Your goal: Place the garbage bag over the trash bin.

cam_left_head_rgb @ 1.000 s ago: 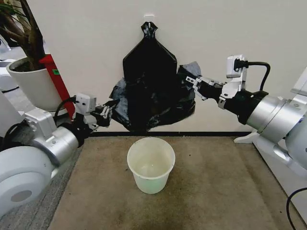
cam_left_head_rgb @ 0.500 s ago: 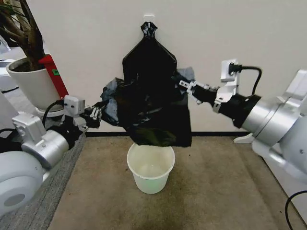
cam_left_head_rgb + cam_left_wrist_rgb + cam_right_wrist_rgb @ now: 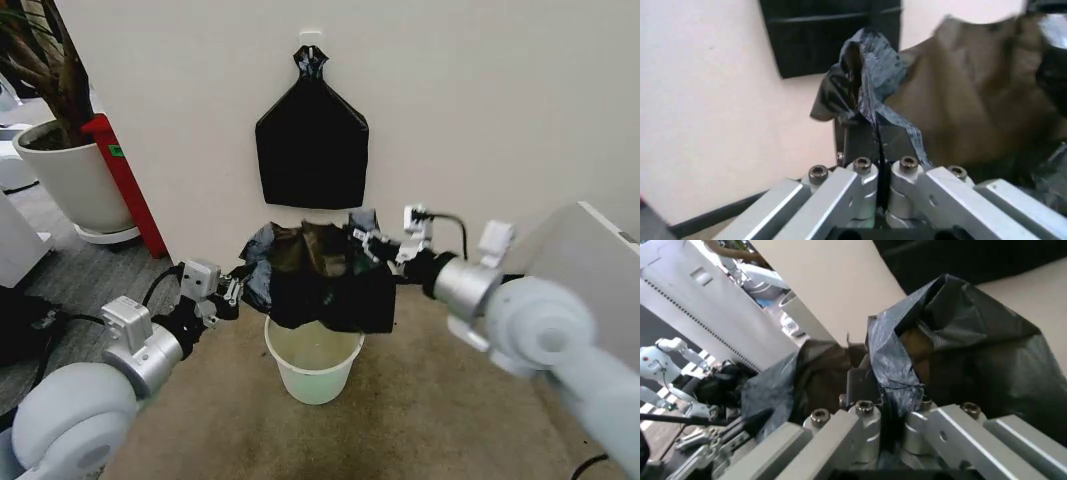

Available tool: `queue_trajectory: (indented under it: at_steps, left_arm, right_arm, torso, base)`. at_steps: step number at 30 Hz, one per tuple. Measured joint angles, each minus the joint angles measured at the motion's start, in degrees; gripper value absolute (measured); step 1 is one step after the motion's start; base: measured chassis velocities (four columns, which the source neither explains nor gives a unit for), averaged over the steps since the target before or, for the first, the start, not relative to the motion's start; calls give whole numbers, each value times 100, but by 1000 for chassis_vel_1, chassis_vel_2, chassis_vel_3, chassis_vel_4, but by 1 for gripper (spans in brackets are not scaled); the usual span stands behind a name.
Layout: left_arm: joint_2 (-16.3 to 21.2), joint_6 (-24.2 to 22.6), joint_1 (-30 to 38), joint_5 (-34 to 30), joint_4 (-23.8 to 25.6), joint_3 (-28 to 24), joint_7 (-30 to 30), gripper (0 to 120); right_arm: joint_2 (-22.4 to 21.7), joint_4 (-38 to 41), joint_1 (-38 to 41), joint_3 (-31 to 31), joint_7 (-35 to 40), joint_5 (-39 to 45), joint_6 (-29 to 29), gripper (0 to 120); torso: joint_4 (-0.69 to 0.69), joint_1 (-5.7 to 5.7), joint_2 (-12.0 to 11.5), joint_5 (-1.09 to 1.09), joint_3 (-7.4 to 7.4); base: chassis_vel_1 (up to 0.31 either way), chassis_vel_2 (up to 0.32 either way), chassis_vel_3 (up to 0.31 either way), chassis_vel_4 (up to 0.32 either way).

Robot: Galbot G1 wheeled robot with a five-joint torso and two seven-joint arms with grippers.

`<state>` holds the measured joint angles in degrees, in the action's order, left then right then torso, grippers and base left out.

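The black glossy garbage bag (image 3: 318,277) hangs stretched between both grippers, its mouth spread, its bottom just over the rim of the cream-white trash bin (image 3: 314,361) on the brown carpet. My left gripper (image 3: 236,290) is shut on the bag's left edge; the left wrist view shows the film (image 3: 870,82) pinched between closed fingers (image 3: 860,142). My right gripper (image 3: 362,239) is shut on the bag's right edge, and the right wrist view shows crinkled plastic (image 3: 953,345) clamped in its fingers (image 3: 857,382). The bin's far rim is hidden behind the bag.
A flat black bundle with a knotted neck (image 3: 311,140) hangs on the wall above. A white plant pot (image 3: 70,175) and a red object (image 3: 125,180) stand at the left. A white cabinet corner (image 3: 595,250) is at the right. Open carpet surrounds the bin.
Both grippers came down and toward each other with the bag, from in front of the wall bundle to just above the bin. The head view shows the arms closer in.
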<state>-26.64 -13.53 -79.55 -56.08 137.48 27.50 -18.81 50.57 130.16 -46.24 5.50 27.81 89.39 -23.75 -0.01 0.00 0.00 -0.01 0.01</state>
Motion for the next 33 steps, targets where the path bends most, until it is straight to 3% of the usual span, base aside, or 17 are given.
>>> queue_trajectory:
  at_steps: [5, 10, 14, 20, 23, 28, 33]
  left_arm:
    - [-140, 48, 61, 48, -246, 135, 15, 0]
    - [-284, 66, 34, 32, -129, 307, -60, 0]
    - [-334, 63, 24, 209, -148, 260, -69, 0]
    - [-477, 46, 34, 434, -486, 24, -46, 0]
    - [-663, 34, 53, 575, -759, -295, 8, 0]
    - [-818, 35, 85, 775, -981, -671, 80, 0]
    - [-859, 37, 155, 849, -1000, -866, 90, 0]
  right_arm:
    - [268, -41, 365, -322, 165, 5, 192, 0]
    - [410, 10, 1073, -698, 429, 390, 377, 0]
    - [622, -257, 1206, -901, 501, 308, 460, 0]
    - [849, -740, 564, -916, 339, -273, 463, 0]
    - [857, -1009, -261, -720, 96, -650, 462, 0]
    - [822, -1045, -901, -494, -45, -915, 503, 0]
    - [785, -787, -1021, -380, 14, -926, 575, 0]
  torso:
    - [1, 0, 0, -1, 0]
    - [2, 0, 0, -1, -1]
    - [2, 0, 0, 0, -1]
    - [2, 0, 0, 2, 0]
    - [-1, 0, 0, 3, -1]
    - [0, 0, 0, 1, -1]
    - [0, 0, 0, 1, -1]
  base:
    - [0, 0, 0, 0]
    - [0, 0, 0, 0]
    - [0, 0, 0, 0]
    - [0, 0, 0, 0]
    - [0, 0, 0, 0]
    - [0, 0, 0, 0]
    - [0, 0, 0, 0]
